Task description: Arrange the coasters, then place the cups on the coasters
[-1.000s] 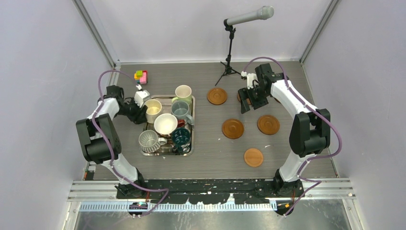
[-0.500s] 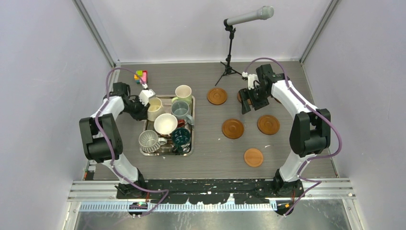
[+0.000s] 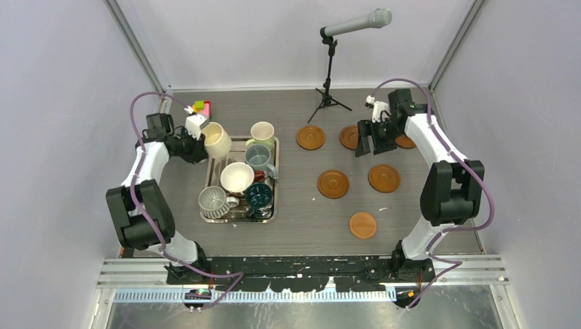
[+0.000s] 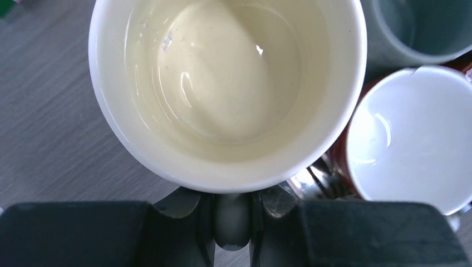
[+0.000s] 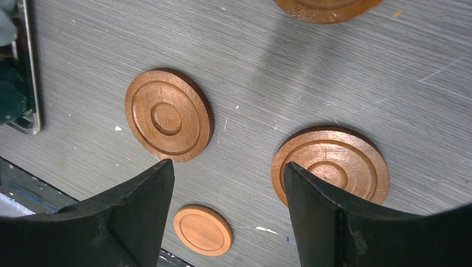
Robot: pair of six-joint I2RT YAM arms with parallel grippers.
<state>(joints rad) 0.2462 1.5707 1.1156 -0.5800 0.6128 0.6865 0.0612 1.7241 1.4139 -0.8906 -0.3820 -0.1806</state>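
Above tray's (image 3: pixel 275 200) far corner: lifted cream cup (image 3: pixel 216 140) clear, left hand (image 4: pixel 232 222) clamped on handle; right hand (image 5: pixel 222 173) open over coasters (image 3: pixel 333 184); placement next.

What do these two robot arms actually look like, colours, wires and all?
They are a matching pair. The left arm and right arm have smooth white shells between chunky black joints. A purplish cable loops loosely along each. Each ends in a two-finger gripper. The right gripper has broad matte black fingers with blunt tips. No readable markings show.
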